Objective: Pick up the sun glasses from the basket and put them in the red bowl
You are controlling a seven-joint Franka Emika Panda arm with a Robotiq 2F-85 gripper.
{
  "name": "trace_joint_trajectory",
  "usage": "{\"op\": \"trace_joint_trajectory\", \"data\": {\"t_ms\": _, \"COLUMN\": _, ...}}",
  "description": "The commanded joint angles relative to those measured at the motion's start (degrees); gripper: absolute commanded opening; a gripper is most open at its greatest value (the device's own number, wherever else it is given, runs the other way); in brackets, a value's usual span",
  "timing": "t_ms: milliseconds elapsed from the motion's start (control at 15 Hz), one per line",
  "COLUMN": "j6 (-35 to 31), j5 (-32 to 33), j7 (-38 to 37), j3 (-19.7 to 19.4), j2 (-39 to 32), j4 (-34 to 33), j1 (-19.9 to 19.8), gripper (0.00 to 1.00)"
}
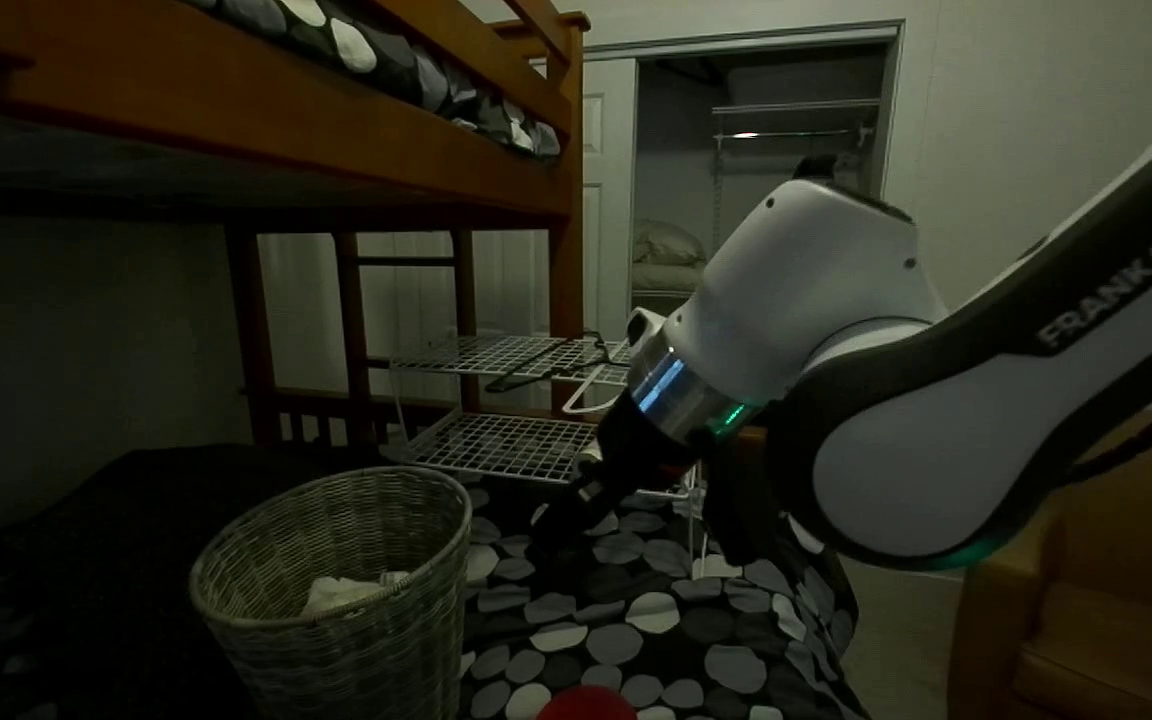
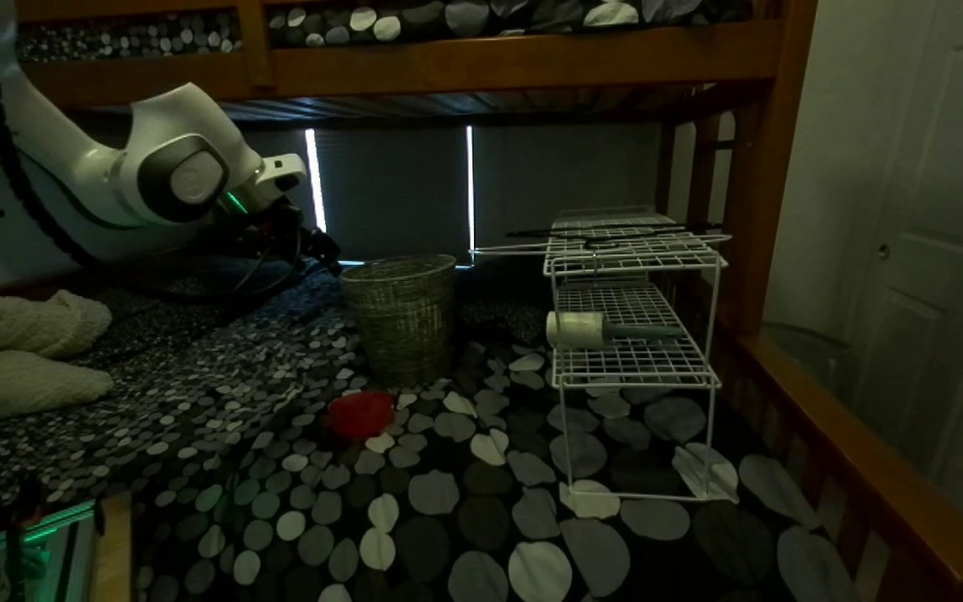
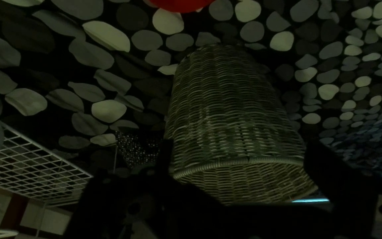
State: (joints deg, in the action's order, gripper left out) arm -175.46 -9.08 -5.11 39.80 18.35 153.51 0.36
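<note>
The woven wicker basket [image 1: 356, 650] stands upright on the spotted bedspread; it also shows in an exterior view [image 2: 406, 322] and the wrist view [image 3: 234, 109]. A pale, cloth-like thing [image 1: 341, 594] lies inside it. The sunglasses do not show in any view. The red bowl [image 2: 362, 415] sits on the bed close to the basket; only part of it shows in an exterior view [image 1: 588, 704] and the wrist view [image 3: 181, 4]. My gripper [image 3: 240, 147] is open and empty, its dark fingers spread wide. In both exterior views, the gripper [image 1: 548, 528] [image 2: 331, 255] is beside the basket, near rim height.
A white wire rack [image 2: 636, 368] stands on the bed, with hangers [image 2: 607, 238] on top and a white roller [image 2: 578, 329] on its lower shelf. The upper bunk's wooden rail [image 2: 523, 67] hangs overhead. A cream blanket [image 2: 22, 351] lies on the bed.
</note>
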Motion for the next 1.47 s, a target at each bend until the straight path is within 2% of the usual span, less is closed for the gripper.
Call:
{"op": "trace_joint_trajectory", "data": {"t_ms": 0, "j6": -0.1, "j5": 4.3, "j7": -2.5, "j3": 2.5, "j2": -2.0, "j4": -1.4, "j1": -4.3, "gripper": 1.00}}
{"op": "trace_joint_trajectory", "data": {"t_ms": 67, "j6": -0.1, "j5": 7.4, "j7": -4.2, "j3": 4.5, "j2": -3.4, "j4": -2.8, "j1": -7.9, "gripper": 1.00}}
{"op": "trace_joint_trajectory", "data": {"t_ms": 133, "j6": -0.1, "j5": 8.7, "j7": -4.7, "j3": 5.4, "j2": -4.3, "j4": -3.6, "j1": -9.8, "gripper": 1.00}}
{"op": "trace_joint_trajectory", "data": {"t_ms": 467, "j6": 0.6, "j5": 7.9, "j7": -6.3, "j3": 6.4, "j2": -4.3, "j4": -3.6, "j1": -10.1, "gripper": 1.00}}
{"op": "trace_joint_trajectory", "data": {"t_ms": 733, "j6": 5.6, "j5": 12.4, "j7": -12.3, "j3": 13.2, "j2": -7.7, "j4": -10.1, "j1": -17.5, "gripper": 1.00}}
{"op": "trace_joint_trajectory", "data": {"t_ms": 867, "j6": 9.9, "j5": 17.5, "j7": -16.6, "j3": 18.8, "j2": -9.4, "j4": -15.5, "j1": -23.9, "gripper": 1.00}}
{"op": "trace_joint_trajectory", "data": {"t_ms": 1133, "j6": 11.4, "j5": 31.8, "j7": -24.2, "j3": 29.2, "j2": -15.4, "j4": -22.6, "j1": -35.3, "gripper": 1.00}}
{"op": "trace_joint_trajectory", "data": {"t_ms": 1267, "j6": 10.6, "j5": 38.2, "j7": -27.6, "j3": 32.4, "j2": -17.8, "j4": -23.9, "j1": -38.6, "gripper": 1.00}}
{"op": "trace_joint_trajectory", "data": {"t_ms": 1400, "j6": 11.7, "j5": 43.0, "j7": -30.9, "j3": 33.6, "j2": -20.3, "j4": -24.9, "j1": -39.3, "gripper": 1.00}}
